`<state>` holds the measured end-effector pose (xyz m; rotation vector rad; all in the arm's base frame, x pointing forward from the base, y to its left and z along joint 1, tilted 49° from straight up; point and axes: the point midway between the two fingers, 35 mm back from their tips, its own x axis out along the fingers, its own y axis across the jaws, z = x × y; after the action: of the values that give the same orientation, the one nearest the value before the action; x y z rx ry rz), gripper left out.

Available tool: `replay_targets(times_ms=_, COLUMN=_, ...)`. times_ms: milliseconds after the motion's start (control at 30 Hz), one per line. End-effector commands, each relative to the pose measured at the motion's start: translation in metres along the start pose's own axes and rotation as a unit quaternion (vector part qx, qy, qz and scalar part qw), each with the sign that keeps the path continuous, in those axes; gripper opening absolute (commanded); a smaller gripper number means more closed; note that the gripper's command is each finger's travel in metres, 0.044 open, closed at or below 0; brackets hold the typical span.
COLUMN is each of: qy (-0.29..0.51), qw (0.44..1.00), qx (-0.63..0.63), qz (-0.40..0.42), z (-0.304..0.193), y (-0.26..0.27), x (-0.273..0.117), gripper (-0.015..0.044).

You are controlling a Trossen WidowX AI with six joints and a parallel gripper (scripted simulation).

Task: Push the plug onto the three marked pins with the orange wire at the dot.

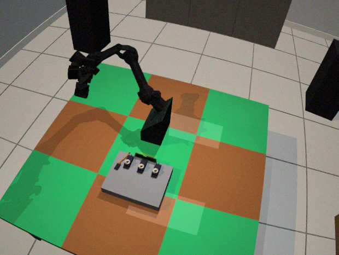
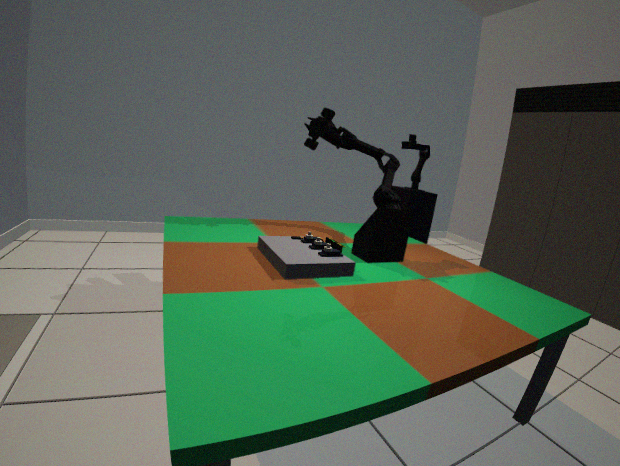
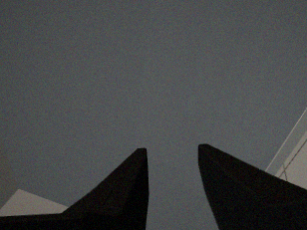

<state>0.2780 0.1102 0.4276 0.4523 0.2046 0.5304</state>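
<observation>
My gripper (image 2: 307,123) (image 3: 172,155) is partly open, with nothing between its fingertips. It hangs high above the table, well away from the grey holder (image 1: 134,186) (image 2: 300,257). Three dark servos with white round tops sit on the holder. An orange lead (image 1: 123,159) runs from the left servo (image 1: 127,162) in the top view to a small dark plug (image 1: 117,166) (image 2: 296,237), which lies on the holder's corner. A black pin strip (image 1: 145,157) stands at the holder's edge towards the arm base, with a green mark at its middle. The plug's holes and the dot are too small to tell.
The black arm base (image 1: 156,127) (image 2: 381,235) stands close beyond the pin strip. A second dark arm-like shape (image 2: 420,162) stands behind it. The table (image 1: 227,175) (image 2: 280,350) has green and brown squares. The wrist view shows mostly grey wall.
</observation>
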Motion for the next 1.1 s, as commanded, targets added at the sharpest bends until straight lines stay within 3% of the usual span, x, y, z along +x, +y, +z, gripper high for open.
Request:
replay_targets(times_ms=0, qy=-0.025, qw=0.998, qx=-0.036, qz=-0.035, z=-0.004, y=-0.023, x=0.003, gripper=0.0115)
replay_targets(times_ms=767, qy=-0.127, qw=0.936, qx=-0.222, qz=-0.242, z=-0.035, y=-0.142, x=-0.018, gripper=0.0115)
replay_targets(times_ms=1067, qy=-0.057, qw=0.93, qx=-0.199, qz=-0.305, z=-0.054, y=-0.178, x=-0.001, gripper=0.0115)
